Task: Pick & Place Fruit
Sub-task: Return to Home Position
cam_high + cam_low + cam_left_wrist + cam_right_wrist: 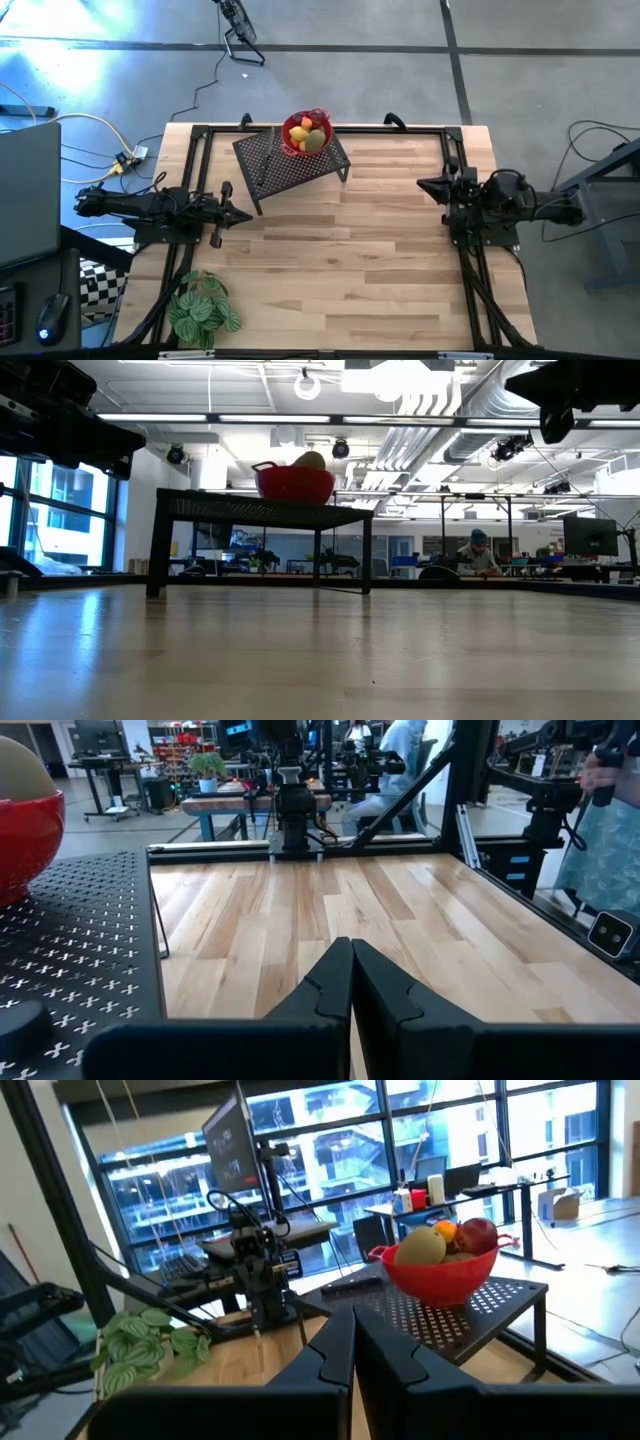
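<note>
The left gripper (350, 982), fingers pressed together and holding nothing, hangs over the bare table (400, 920). Just beside it, off to one flank and slightly ahead, stands the black perforated shelf (290, 170). At the shelf's end farther from this claw sits the red strainer bowl (285, 135), heaped with the fruit (310, 137). The right gripper (352, 1342), likewise closed and empty, faces the same bowl from well apart across the table, so the left gripper is the nearer. No fruit shows on the tabletop, so placing appears complete. Any retreat should carry each claw away from the shelf.
</note>
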